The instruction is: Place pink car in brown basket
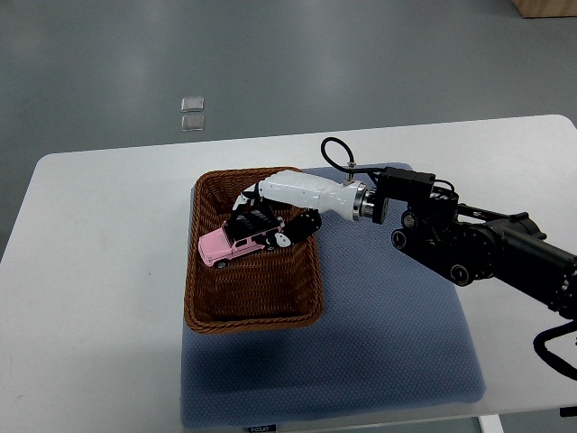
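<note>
Black fingers (257,219) of the right hand (275,215) curl down over the pink car (229,245), closed around its rear end and roof, inside the brown basket (209,305). The car sits low in the basket's upper half, tilted a little, nose toward the left wall; whether its wheels touch the woven floor, hard to tell. The hand's white shell crosses the basket's right rim, and behind it the black arm (478,248) runs off to the picture's right edge, a looped cable (330,147) rising over the wrist. The basket rests on a blue mat (397,352), overlapping its left edge, and the mat lies on the white table (90,298). Beyond the table's far edge, two small clear squares (192,112) lie on the grey floor, well apart from everything. A tan box corner (545,7) peeks in at top right.
</note>
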